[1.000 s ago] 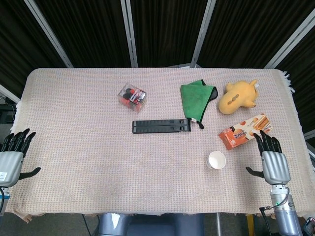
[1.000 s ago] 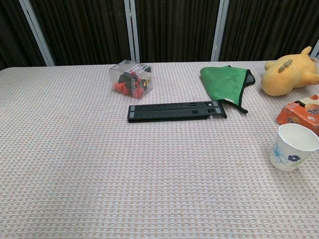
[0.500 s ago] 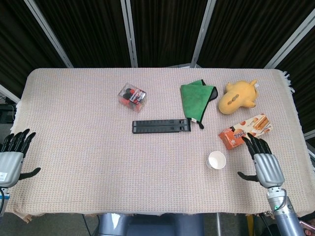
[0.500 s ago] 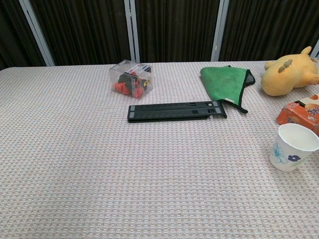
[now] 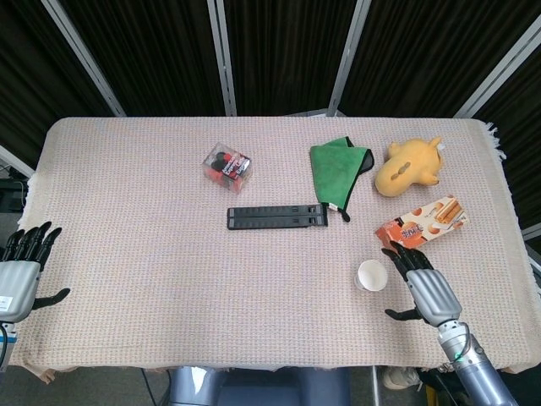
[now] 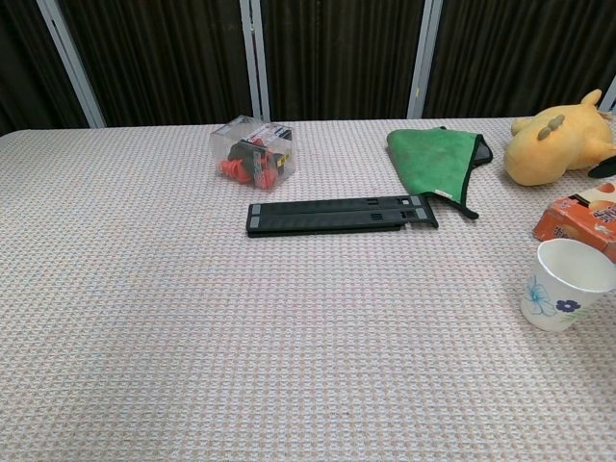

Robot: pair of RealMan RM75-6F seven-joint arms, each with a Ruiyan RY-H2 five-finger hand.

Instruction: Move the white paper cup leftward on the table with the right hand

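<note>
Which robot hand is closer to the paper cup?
The right robot hand. It is open just beside the white paper cup, not touching it. The left robot hand sits far away at the table's opposite edge.

- The white paper cup (image 5: 372, 275) stood upright on the desk (image 5: 152, 254), its mouth open and facing up.
- Its wall carried a small blue flower print (image 6: 555, 300), seen in the chest view.
- It sat near the desk's front right part, just in front of an orange snack box (image 5: 420, 225).
- Nothing touched it.
</note>
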